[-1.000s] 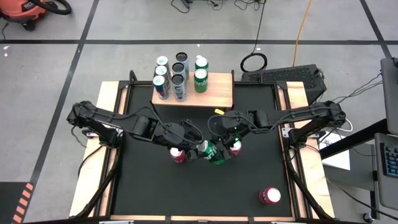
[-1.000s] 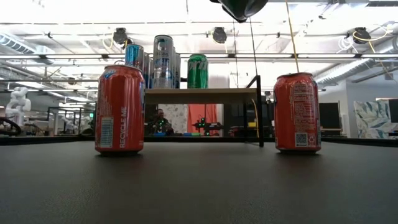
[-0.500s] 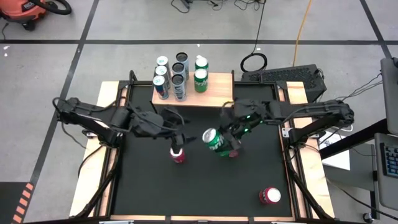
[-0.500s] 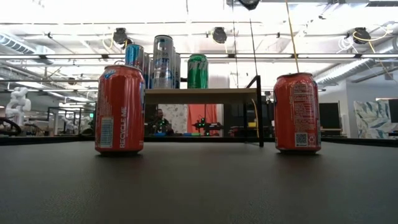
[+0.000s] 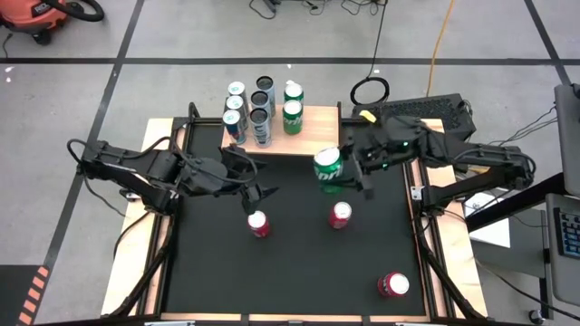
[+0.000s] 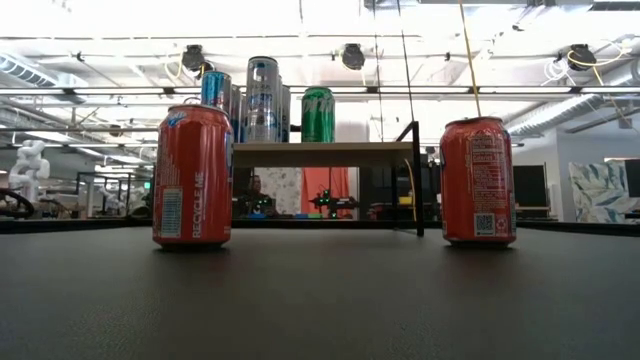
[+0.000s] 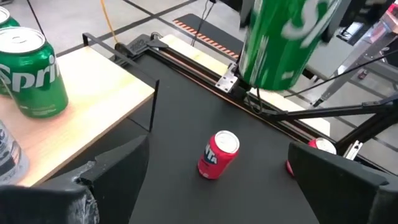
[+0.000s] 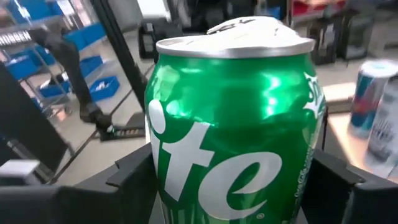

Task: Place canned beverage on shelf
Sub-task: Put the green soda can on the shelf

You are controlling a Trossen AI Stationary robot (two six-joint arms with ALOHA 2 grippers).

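A green Sprite can hangs in the air over the table's far half, just in front of the shelf, with my right gripper shut on it. It fills the right wrist view as the green can. The shelf is a light-wood board that carries several cans, among them a standing Sprite can. My left gripper stands open above a red can, holding nothing. The low view shows neither gripper. My right gripper pinches the green can's side wall between its two fingers, one on each side of the lower body. The fingers come nearly level from the table's right side. The can is roughly upright, top up, lifted clear of the table.
Three red cans stand on the black tabletop: the one under my left gripper, one at the middle and one near the front right corner. The shelf's right third is bare wood.
My right gripper has lifted the green can from between the two red cans and carried it up and toward the far edge, near the shelf; the can has come from tilted to nearly upright. My left gripper has drawn back toward the table's left and risen.
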